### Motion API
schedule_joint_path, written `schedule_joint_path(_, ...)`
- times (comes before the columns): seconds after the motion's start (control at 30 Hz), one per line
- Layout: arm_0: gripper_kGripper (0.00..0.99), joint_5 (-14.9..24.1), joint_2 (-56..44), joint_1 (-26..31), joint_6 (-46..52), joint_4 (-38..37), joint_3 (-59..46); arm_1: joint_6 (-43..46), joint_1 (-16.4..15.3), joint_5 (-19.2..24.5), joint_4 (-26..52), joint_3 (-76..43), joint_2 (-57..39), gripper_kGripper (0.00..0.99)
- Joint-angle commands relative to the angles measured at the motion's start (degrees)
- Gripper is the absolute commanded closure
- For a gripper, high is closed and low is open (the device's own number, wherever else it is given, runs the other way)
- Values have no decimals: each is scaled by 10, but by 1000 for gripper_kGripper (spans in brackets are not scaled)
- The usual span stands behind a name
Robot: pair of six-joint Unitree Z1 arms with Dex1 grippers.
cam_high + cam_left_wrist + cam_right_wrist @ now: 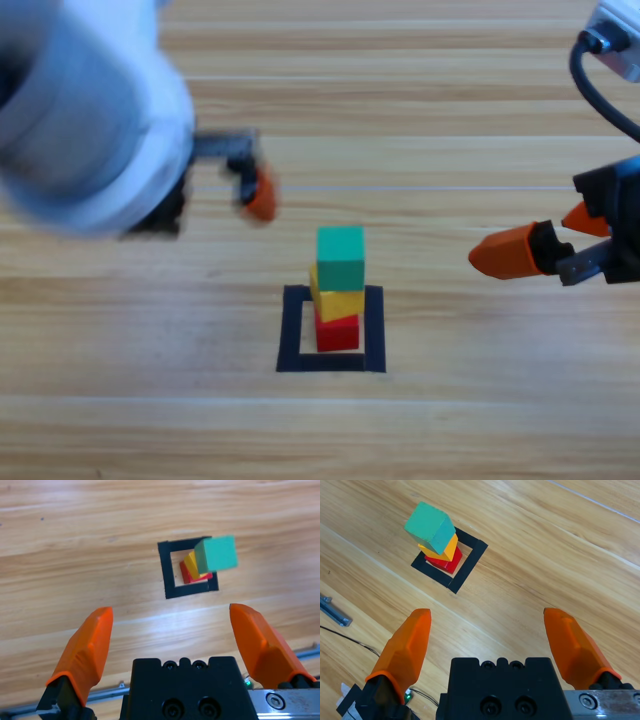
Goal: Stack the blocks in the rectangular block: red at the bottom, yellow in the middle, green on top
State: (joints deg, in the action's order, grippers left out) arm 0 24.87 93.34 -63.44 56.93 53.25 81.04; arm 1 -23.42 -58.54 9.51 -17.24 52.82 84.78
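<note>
Green [341,256] on yellow [339,299] on red [338,332], upright; both hands [172,630] [487,635] wide open, empty.

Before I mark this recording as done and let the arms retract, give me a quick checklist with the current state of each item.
1. Stack order, red cube at the bottom, yellow cube in the middle, green cube on top: ok.
2. Stack inside the black tape rectangle: ok.
3. Cubes squarely aligned: not ok, each is twisted relative to its neighbour.
4. Left gripper open and clear of the stack: ok.
5. Right gripper open, holding nothing, away from the stack: ok.
</note>
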Motion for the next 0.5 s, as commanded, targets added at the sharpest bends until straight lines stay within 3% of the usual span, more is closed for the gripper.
schedule_joint_path(0.03, 0, 12, -141, -24, -38, -112, -174, 5, 15, 2, 4, -8, 20, 0)
schedule_joint_path(0.13, 0, 18, -185, -24, -56, -140, -234, 5, 15, 2, 4, -7, 20, 0)
schedule_joint_path(0.5, 0, 18, -240, -24, -73, -148, -295, 6, 15, 0, 4, -7, 22, 0)
